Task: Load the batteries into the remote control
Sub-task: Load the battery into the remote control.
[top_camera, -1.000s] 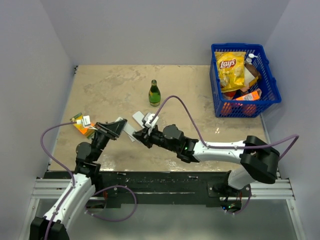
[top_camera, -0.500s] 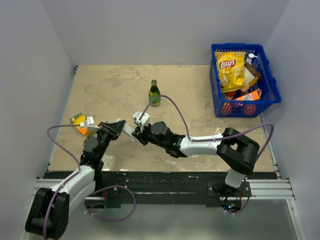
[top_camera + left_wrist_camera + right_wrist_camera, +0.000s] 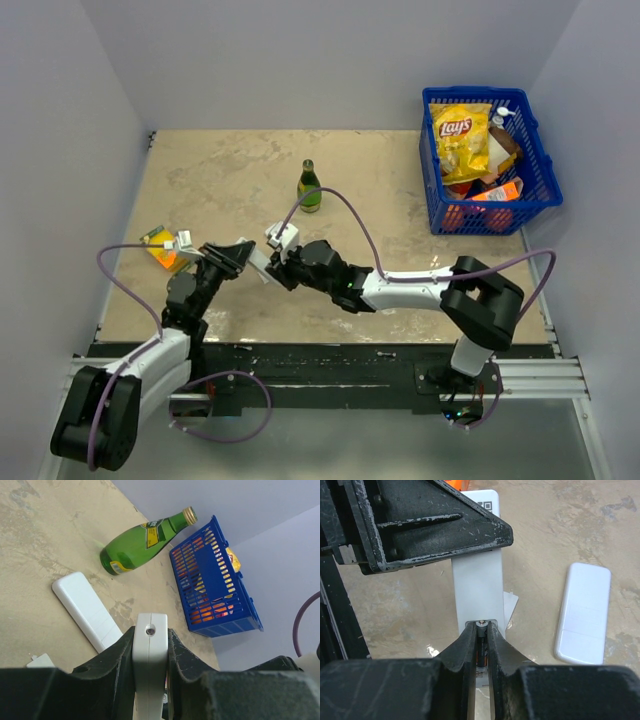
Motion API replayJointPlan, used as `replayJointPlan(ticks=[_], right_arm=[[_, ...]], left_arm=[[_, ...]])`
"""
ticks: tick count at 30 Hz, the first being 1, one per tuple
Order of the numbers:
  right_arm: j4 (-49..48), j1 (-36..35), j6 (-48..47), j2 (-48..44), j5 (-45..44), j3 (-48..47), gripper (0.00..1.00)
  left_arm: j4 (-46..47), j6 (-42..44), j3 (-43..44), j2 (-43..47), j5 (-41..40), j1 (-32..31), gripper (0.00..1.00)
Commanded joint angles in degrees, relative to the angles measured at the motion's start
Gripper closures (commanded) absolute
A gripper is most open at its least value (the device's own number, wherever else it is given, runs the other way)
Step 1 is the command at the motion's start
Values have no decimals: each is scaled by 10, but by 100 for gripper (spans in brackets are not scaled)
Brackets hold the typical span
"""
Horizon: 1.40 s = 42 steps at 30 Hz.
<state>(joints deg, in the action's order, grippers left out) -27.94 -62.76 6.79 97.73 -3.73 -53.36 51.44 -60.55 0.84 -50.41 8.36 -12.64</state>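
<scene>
Left of centre on the counter (image 3: 220, 170), the left fingers (image 3: 122, 652) clench the remote (image 3: 476, 587), and the right fingers (image 3: 466, 647) pinch a battery (image 3: 480, 626) at its open slot. A white bar (image 3: 582, 612) lies just beside it. The bottle (image 3: 309, 188) and basket (image 3: 475, 92) stand well apart, with bare counter between them.

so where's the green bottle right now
In the top view the green bottle stands upright near the middle of the table, well left of the blue basket at the far right.

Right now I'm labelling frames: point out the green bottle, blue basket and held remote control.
green bottle (image 3: 132, 545), left wrist view, on its body.
blue basket (image 3: 210, 585), left wrist view, on its side wall.
remote control (image 3: 477, 587), right wrist view, on its white face.
</scene>
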Motion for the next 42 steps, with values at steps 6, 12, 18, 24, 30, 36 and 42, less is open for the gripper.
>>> replayJointPlan(ticks=[6, 12, 18, 24, 30, 36, 42], right_arm=[[-61, -8, -5, -32, 18, 25, 90], [-108, -7, 5, -53, 19, 64, 91], [-144, -8, 9, -80, 19, 93, 90], [-150, -8, 9, -93, 32, 100, 88], [-140, -8, 8, -107, 33, 97, 82], [-116, -7, 2, -113, 27, 83, 80], [-118, -7, 1, -116, 29, 77, 78]], left_arm=[[152, -93, -2, 4, 108, -11, 100], [139, -128, -8, 48, 74, -12, 100], [132, -156, -8, 60, 66, -12, 100], [125, -169, -8, 64, 69, -12, 100], [106, -164, 1, 66, 71, -12, 100], [104, -149, 4, 60, 75, -12, 100], [108, -145, 3, 52, 90, -12, 100]])
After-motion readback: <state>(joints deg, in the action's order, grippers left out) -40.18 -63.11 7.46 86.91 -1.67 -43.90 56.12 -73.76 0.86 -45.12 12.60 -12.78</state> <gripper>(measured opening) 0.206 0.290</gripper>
